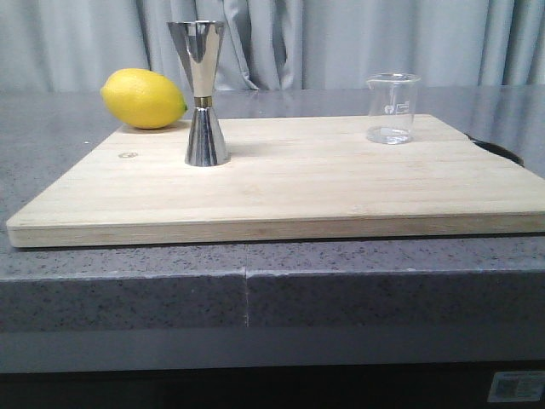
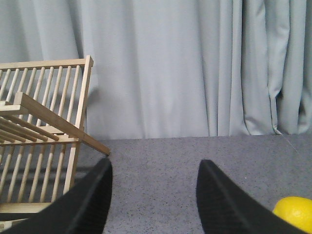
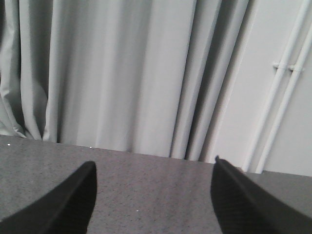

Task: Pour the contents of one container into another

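Note:
A small clear glass beaker (image 1: 392, 108) stands upright at the back right of a wooden cutting board (image 1: 289, 183). A shiny steel hourglass jigger (image 1: 203, 92) stands upright on the board's back left part. Neither gripper shows in the front view. In the left wrist view my left gripper (image 2: 154, 165) is open over bare grey counter, nothing between its black fingers (image 2: 95, 195). In the right wrist view my right gripper (image 3: 153, 165) is open too, wide, with only counter between its fingers (image 3: 234, 195). Beaker and jigger are absent from both wrist views.
A yellow lemon (image 1: 143, 98) lies on the board's back left corner, and its edge (image 2: 295, 213) shows in the left wrist view. A wooden dish rack (image 2: 41, 136) stands beside the left gripper. Grey curtains hang behind the counter. White pipes (image 3: 285, 87) run up the wall.

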Robot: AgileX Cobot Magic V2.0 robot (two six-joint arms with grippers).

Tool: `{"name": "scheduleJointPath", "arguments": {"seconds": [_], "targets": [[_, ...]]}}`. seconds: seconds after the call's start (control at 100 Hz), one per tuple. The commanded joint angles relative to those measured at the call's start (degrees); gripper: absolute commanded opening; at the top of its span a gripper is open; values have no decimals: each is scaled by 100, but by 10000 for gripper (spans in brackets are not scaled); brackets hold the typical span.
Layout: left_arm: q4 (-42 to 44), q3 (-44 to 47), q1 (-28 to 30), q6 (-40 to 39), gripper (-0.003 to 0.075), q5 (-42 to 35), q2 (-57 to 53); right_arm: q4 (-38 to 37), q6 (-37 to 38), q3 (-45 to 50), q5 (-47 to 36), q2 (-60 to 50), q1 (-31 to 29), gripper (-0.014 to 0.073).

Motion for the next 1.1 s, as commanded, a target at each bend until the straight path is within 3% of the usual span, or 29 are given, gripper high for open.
{"name": "scheduleJointPath", "arguments": {"seconds": [0.0, 0.25, 0.46, 0.68, 0.83, 1.09], "targets": [[-230, -39, -119, 4, 356, -340, -32, 117, 232, -159, -176, -35, -15, 447], [-396, 443, -383, 13, 356, -449, -32, 512, 1130, -159, -237, -35, -15, 446], [-240, 617, -762, 363, 356, -481, -32, 707, 1796, -159, -770, -35, -15, 446], [-240, 781, -1181, 363, 356, -524, -32, 769, 2192, -159, -1149, -35, -15, 444], [-251, 899, -1331, 363, 356, -514, -32, 769, 2360, -159, -1318, -60, -15, 398], [-263, 937, -1385, 363, 356, -495, -32, -874, 2309, -49, -1320, -69, -15, 395]]}}
